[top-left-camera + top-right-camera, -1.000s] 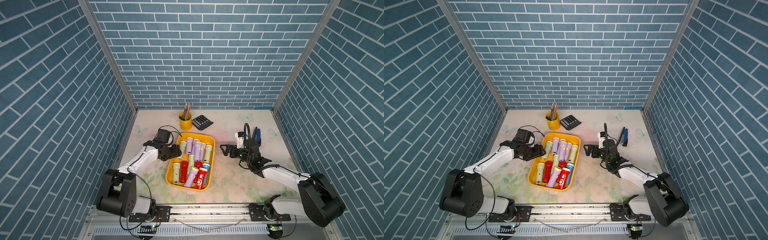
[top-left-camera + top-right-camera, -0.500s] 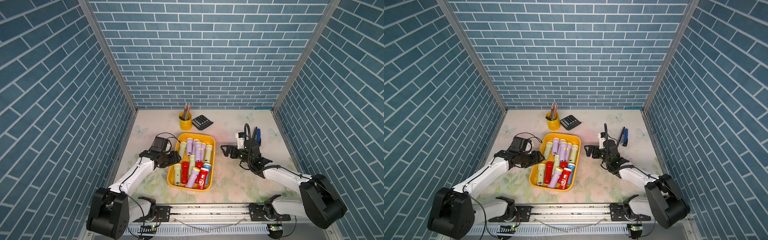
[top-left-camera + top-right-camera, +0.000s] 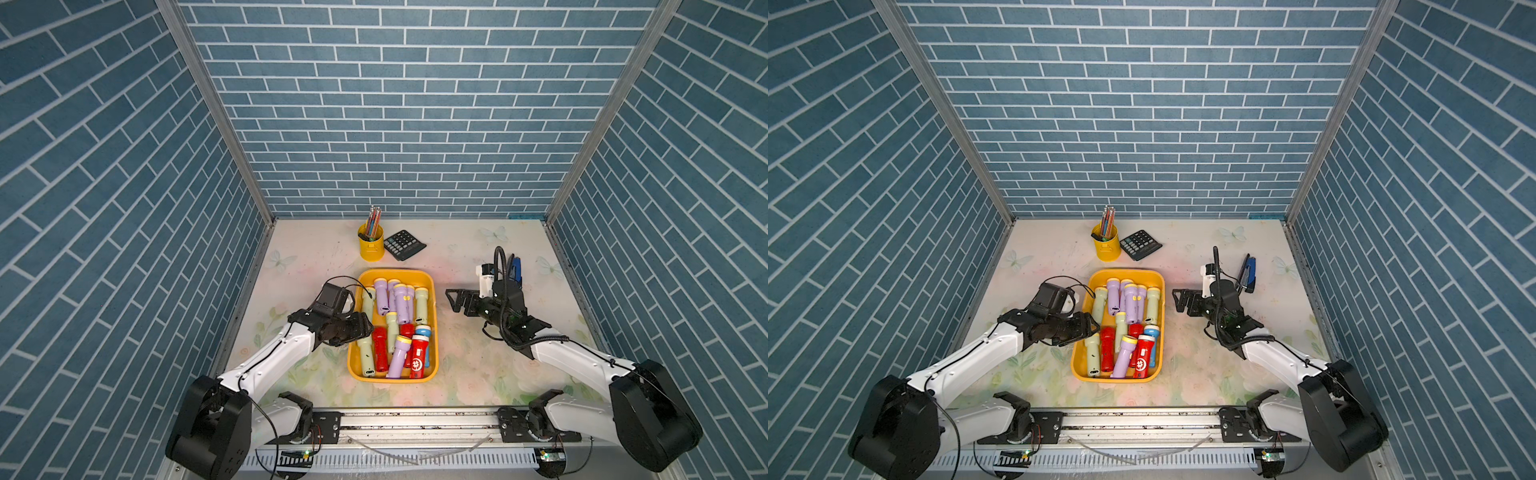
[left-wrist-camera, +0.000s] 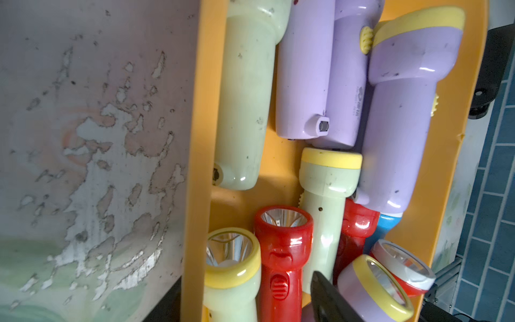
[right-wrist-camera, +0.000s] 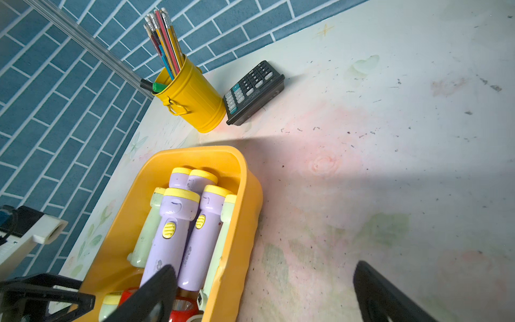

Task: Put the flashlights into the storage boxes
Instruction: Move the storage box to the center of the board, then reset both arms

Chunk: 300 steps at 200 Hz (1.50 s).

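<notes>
You'll find the flashlights piled inside the orange-yellow tray in the middle of the table. Your left gripper hangs over the tray's left rim, jaws apart and empty. Your right gripper sits just off its right rim, spread wide, holding nothing

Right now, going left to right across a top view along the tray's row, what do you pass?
In a top view: left gripper, at the tray's left rim → orange-yellow tray holding the flashlights → right gripper, open and empty → blue stapler.
</notes>
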Motion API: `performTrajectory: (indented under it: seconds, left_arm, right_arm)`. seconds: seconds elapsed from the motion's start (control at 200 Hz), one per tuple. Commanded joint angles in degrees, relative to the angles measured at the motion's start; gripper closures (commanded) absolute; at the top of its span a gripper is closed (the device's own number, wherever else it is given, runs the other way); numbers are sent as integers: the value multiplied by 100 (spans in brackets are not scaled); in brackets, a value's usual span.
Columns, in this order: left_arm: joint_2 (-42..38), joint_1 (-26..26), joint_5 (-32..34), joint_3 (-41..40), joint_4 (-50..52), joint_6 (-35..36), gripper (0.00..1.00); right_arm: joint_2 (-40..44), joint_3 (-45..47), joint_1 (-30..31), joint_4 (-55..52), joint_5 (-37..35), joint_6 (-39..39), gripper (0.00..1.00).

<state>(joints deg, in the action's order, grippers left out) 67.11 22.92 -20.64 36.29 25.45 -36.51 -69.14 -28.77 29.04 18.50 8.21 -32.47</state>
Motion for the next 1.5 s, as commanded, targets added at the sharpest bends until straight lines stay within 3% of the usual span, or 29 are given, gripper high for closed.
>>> performTrajectory:
  seconds: [0.0,0.15,0.275,0.43,0.685,0.735,0.9,0.995,1.125,1.22,1.325,1.4,1.46,1.495]
  left_arm:
    - [-149,90,-116,-83,-200,-71,32]
    - [-374,83,281,8,67,7,30]
    - [-616,-125,1115,275,338,273,27]
    - [-945,-402,2329,337,-32,749,19]
    - [-1160,-525,4224,-114,-1272,1893,7]
    - [-1246,-525,4498,-349,-1753,2199,1]
    - [-1542,-534,5432,-1261,-3370,2826,0]
    - [-1509,-572,5502,-1563,-4136,3322,0]
    - [-952,-725,5439,-1843,-5087,3834,0]
    - [-265,-934,4971,-2234,-6331,3768,0]
    - [423,-1081,4320,-2186,-7248,3893,0]
    - [704,-1120,4090,-1700,-6629,4133,0]
    - [1080,-1071,3834,-1861,-7560,4829,0]
    - [1414,-1161,3850,-2045,-8345,4746,0]
  right_arm:
    - [162,153,-61,-42,-183,206,1]
    - [350,154,-151,-269,-350,379,1]
    - [599,100,-294,-715,-1154,735,1]
    - [841,-9,-630,-952,-1884,1457,1]
    - [381,-256,-1664,-709,-2373,2117,1]
    - [270,-233,-1778,-512,-2513,2250,1]
    - [21,-59,-1952,137,-2953,2685,1]
    - [-136,101,-2038,502,-3329,2676,1]
    - [-451,355,-2154,1125,-3187,2726,1]
    - [-808,696,-2236,2104,-2900,2874,1]
    - [-838,654,-2305,2074,-2493,3073,1]
    - [-877,829,-2349,2534,-2383,3239,1]
    - [-1102,1093,-2424,3395,-2229,3386,1]
    - [-1343,1176,-2518,3703,-2200,3274,1]
